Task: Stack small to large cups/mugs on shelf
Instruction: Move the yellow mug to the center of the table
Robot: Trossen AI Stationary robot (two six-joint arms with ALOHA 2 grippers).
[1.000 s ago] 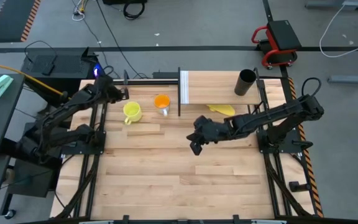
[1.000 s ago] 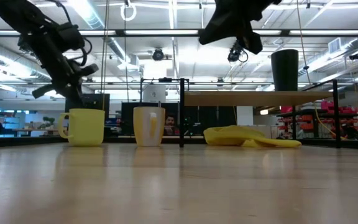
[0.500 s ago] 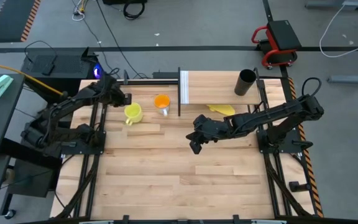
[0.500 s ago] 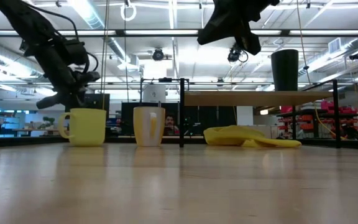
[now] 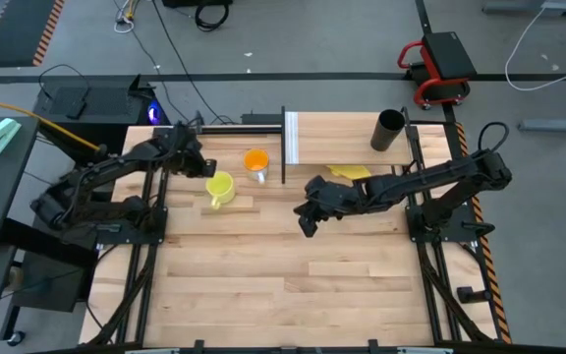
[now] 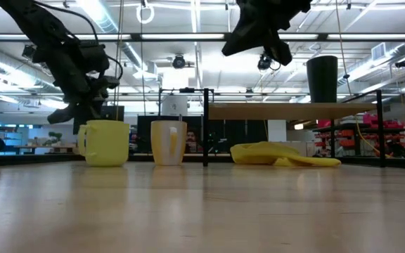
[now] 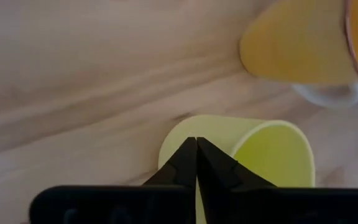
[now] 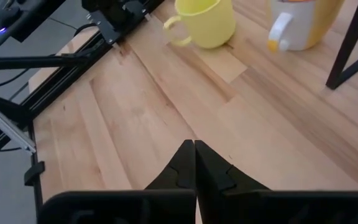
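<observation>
The yellow mug (image 5: 220, 186) stands upright on the tabletop, left of the orange cup (image 5: 255, 162), which also stands on the table. The tall black cup (image 5: 389, 130) stands on the shelf (image 5: 342, 130), at its right end. My left gripper (image 5: 200, 163) is shut and sits at the mug's far-left side. My right gripper (image 5: 308, 224) is shut and hangs above the middle of the table, touching nothing. The low view shows the mug (image 6: 107, 143), the orange cup (image 6: 169, 143) and the black cup (image 6: 322, 79). My left gripper (image 7: 196, 140) meets the yellow mug's outer wall (image 7: 213, 127) with its shut fingertips, on the mug's far-left side near the rim. The fingers slant down from the table's far left. The mug stands upright with its base on the table.
A flat yellow banana-like thing (image 5: 350, 173) lies under the shelf. The shelf's white end panel (image 5: 291, 138) and a black post (image 5: 283, 147) stand just right of the orange cup. Open tabletop (image 5: 263, 265) stretches toward the near edge.
My left gripper has moved right and toward the near edge, dropping to the yellow mug. The mug has slid along the table to the right and a little nearer, staying upright and ending closer to the orange cup.
</observation>
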